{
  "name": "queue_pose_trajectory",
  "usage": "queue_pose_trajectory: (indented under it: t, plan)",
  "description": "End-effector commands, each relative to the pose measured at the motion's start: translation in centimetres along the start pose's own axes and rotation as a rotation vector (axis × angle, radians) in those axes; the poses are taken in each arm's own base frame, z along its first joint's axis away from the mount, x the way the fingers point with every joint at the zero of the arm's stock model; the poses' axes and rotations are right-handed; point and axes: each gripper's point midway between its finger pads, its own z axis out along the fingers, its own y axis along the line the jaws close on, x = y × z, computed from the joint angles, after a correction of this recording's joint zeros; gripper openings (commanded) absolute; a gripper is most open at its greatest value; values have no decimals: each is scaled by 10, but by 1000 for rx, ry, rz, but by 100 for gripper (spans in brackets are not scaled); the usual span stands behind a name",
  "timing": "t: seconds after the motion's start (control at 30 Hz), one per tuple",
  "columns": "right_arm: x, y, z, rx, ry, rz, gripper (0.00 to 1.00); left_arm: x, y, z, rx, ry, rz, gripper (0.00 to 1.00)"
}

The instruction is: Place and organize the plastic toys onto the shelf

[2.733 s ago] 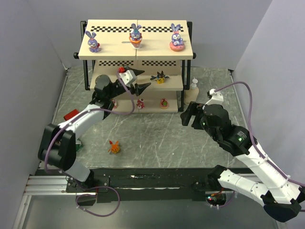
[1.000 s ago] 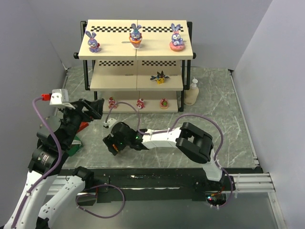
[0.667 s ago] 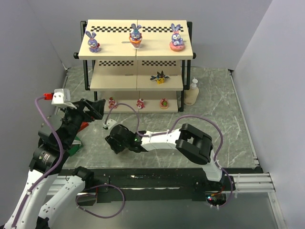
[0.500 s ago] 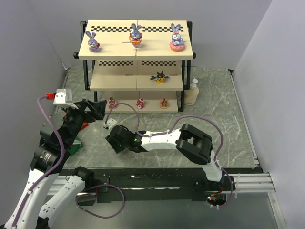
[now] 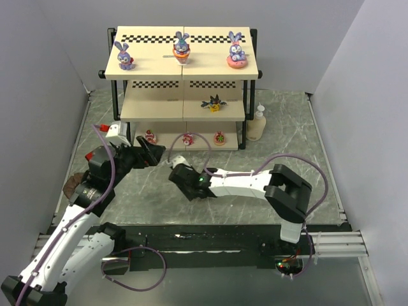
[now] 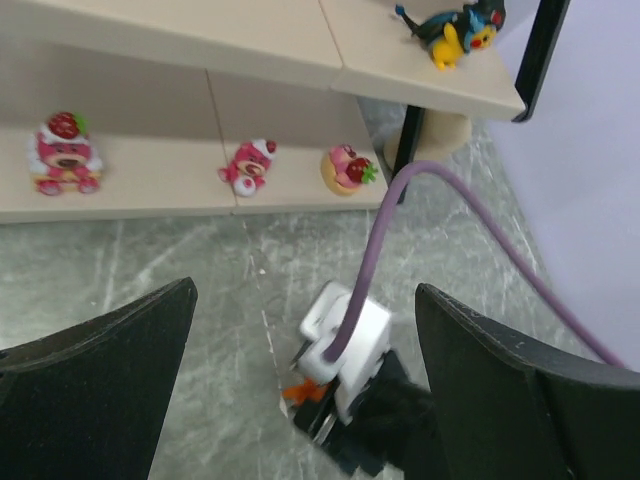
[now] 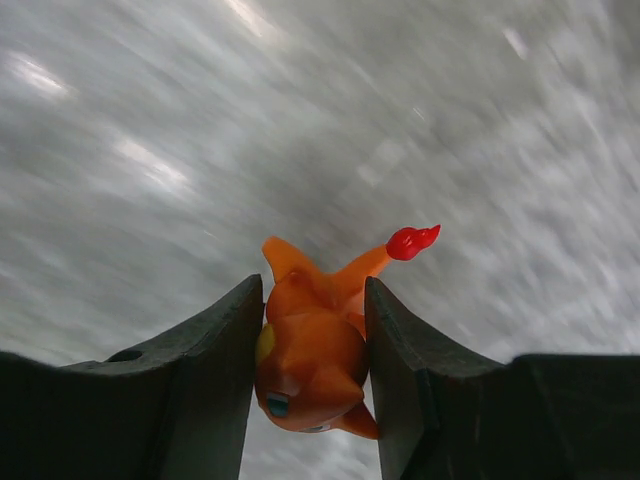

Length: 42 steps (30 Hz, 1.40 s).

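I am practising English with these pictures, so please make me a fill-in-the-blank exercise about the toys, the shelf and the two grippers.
1. The right gripper is shut on the small ___ spiky plastic creature.
2. Three purple-blue long-eared bunny figurines stand on the ___ board of the three-tier cream rack.
3. The bottom board carries ___ red-pink round figures.
4. The left gripper stands wide ___, holding nothing.

Missing words: orange; top; three; open.

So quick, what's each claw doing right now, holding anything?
Left gripper: open, empty.
Right gripper: closed on the orange spiky toy.
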Motion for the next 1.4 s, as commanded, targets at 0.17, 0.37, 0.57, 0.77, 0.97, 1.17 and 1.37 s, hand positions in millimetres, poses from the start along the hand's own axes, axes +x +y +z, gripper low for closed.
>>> queue_pose_trajectory:
  t: [0.17, 0.37, 0.57, 0.77, 0.97, 1.17, 1.37]
  plan:
    - [54, -53, -24, 103, 119, 64, 21, 8, -31, 19, 211, -14, -56, 96]
    - [55, -57, -26, 82, 62, 94, 37, 28, -26, 32, 233, 19, -92, 96]
    - [54, -58, -28, 73, 18, 120, 48, 38, -24, 38, 242, 39, -101, 96]
    - [51, -57, -31, 53, -38, 151, 57, 49, -21, 43, 243, 68, -112, 96]
    - [48, -60, -35, 65, -54, 168, 71, 53, -19, 46, 240, 80, -110, 96]
    - [37, -65, -46, 79, -88, 200, 79, 63, -25, 47, 295, 93, -91, 96]
    - [18, -79, -84, 68, -186, 315, 84, 97, -41, 50, 415, 116, -8, 96]
